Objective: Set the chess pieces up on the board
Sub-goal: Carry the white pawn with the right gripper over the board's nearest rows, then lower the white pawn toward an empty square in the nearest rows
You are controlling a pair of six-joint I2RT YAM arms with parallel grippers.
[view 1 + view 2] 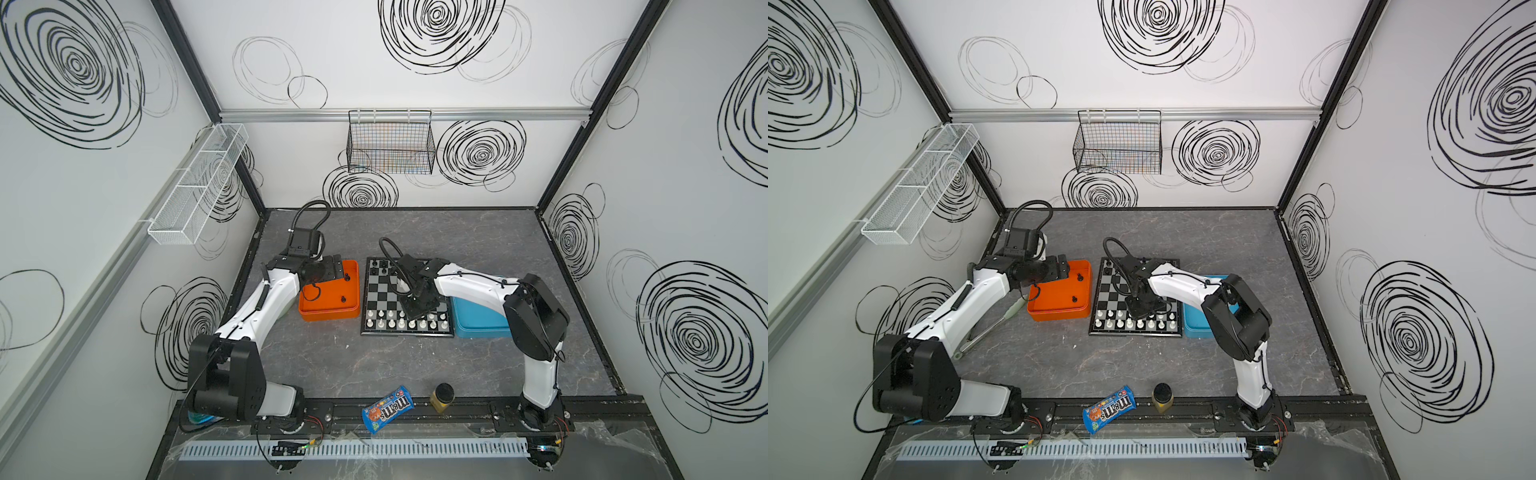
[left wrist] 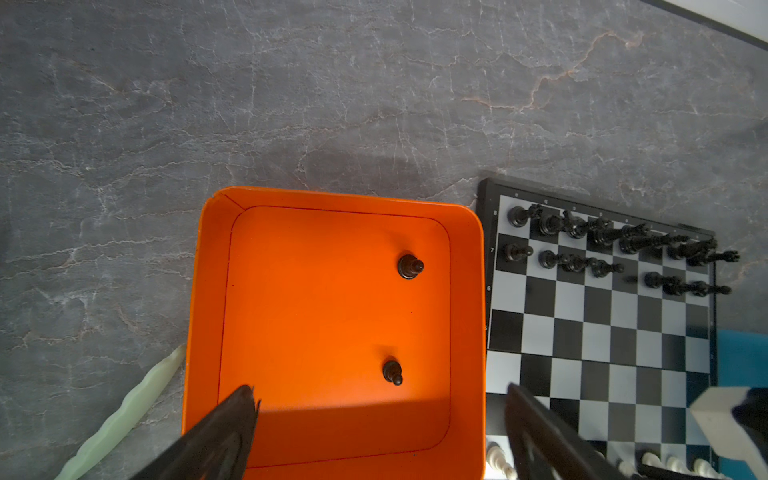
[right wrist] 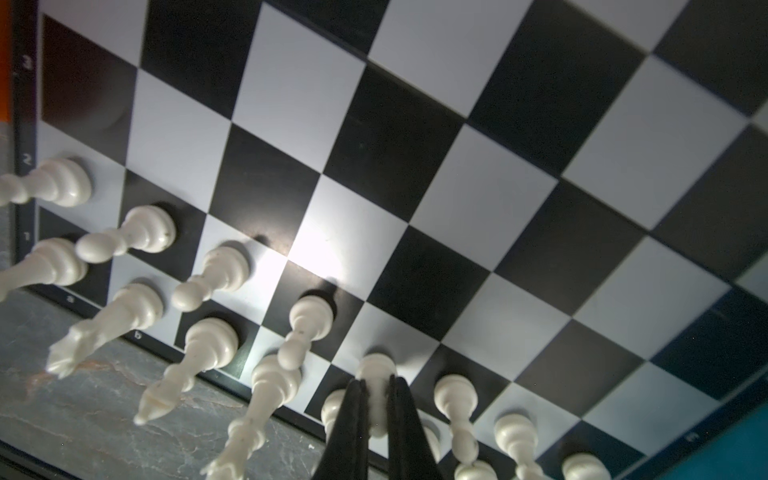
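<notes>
The board (image 1: 382, 291) lies mid-table between two trays. Several black chess pieces (image 2: 598, 237) fill its far rows, and several white chess pieces (image 1: 392, 324) fill its near rows. My right gripper (image 3: 376, 384) reaches down over the near rows and is nearly shut just above a white pawn (image 3: 375, 365) that stands on the board. In a top view the right gripper (image 1: 415, 314) hides that pawn. My left gripper (image 2: 381, 390) hangs open above the orange tray (image 2: 208, 332). Two black pawns (image 2: 410, 266) (image 2: 392, 372) stand in this tray, neither touched by the fingers.
A blue tray (image 1: 478, 328) sits against the board's right side, under the right arm. A pale green utensil (image 2: 124, 415) lies left of the orange tray. A candy bag (image 1: 386, 409) and a dark-lidded jar (image 1: 442, 397) lie at the front edge. Wire baskets (image 1: 390, 143) hang on the walls.
</notes>
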